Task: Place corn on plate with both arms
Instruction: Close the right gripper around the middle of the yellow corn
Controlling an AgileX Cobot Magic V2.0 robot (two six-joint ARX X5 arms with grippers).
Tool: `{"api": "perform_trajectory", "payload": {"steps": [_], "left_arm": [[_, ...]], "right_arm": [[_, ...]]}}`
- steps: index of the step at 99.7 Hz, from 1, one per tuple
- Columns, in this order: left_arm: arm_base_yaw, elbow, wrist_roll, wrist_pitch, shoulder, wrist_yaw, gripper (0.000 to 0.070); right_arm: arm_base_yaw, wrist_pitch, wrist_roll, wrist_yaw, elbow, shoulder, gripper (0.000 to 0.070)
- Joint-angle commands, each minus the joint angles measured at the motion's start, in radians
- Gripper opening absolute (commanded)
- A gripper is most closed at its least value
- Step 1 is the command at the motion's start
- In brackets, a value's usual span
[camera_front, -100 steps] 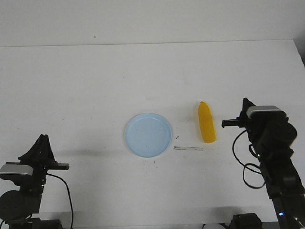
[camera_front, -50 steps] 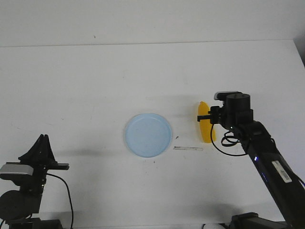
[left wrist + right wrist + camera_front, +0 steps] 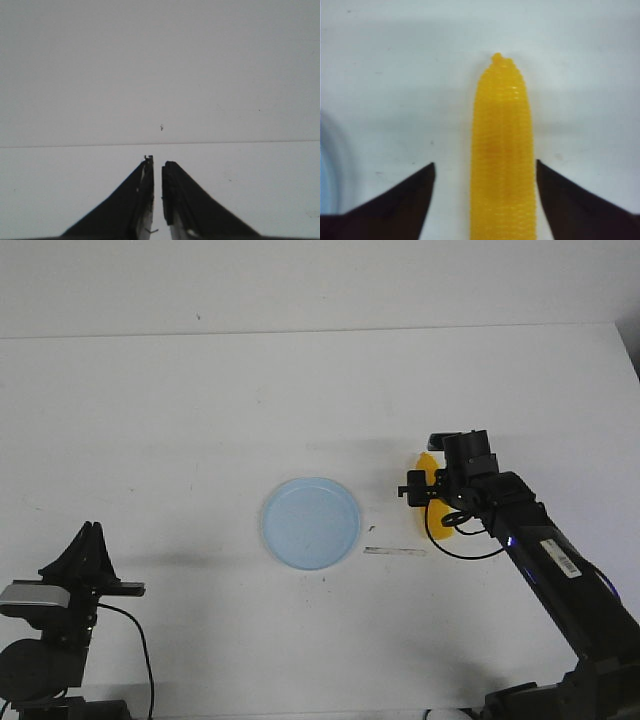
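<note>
The right arm's black fingers [image 3: 485, 172] spread wide either side of the bright yellow-orange toy corn cob [image 3: 503, 150] on the white bench [image 3: 200, 420]; the left arm's fingers [image 3: 157, 175] sit nearly closed, empty.

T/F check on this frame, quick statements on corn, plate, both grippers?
1. The corn lies on the plate. False: it lies on the table, to the plate's right.
2. The right gripper is open, with a finger on each side of the corn. True.
3. The left gripper holds the corn. False: its fingers are nearly together with nothing between them.
4. The plate is empty. True.
5. A thin strip lies near the plate. True.
</note>
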Motion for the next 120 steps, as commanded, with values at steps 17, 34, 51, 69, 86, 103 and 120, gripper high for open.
{"api": "perform_trajectory", "payload": {"steps": [17,34,51,69,86,103,120], "left_arm": [[0.001,0.01,0.009,0.011,-0.001,0.001,0.0055],[0.001,0.01,0.009,0.011,-0.001,0.0,0.0055],[0.001,0.01,0.009,0.011,-0.001,0.0,0.0055],[0.001,0.01,0.009,0.011,-0.001,0.0,0.0055],[0.001,0.01,0.009,0.011,-0.001,0.001,0.0055],[0.001,0.01,0.009,0.012,-0.001,0.001,0.0055],[0.001,0.01,0.009,0.011,-0.001,0.001,0.0055]], "right_arm": [[0.005,-0.005,0.011,0.007,0.02,0.047,0.0515],[0.005,-0.006,0.005,0.008,0.018,0.091,0.0515],[0.005,-0.003,-0.017,0.057,0.018,0.126,0.0515],[0.005,-0.001,-0.038,0.058,0.018,0.154,0.0515],[0.005,0.002,-0.041,0.058,0.018,0.156,0.0508],[0.005,0.002,-0.043,0.058,0.018,0.157,0.0314],[0.005,0.0,-0.042,0.058,0.018,0.157,0.0304]]}}
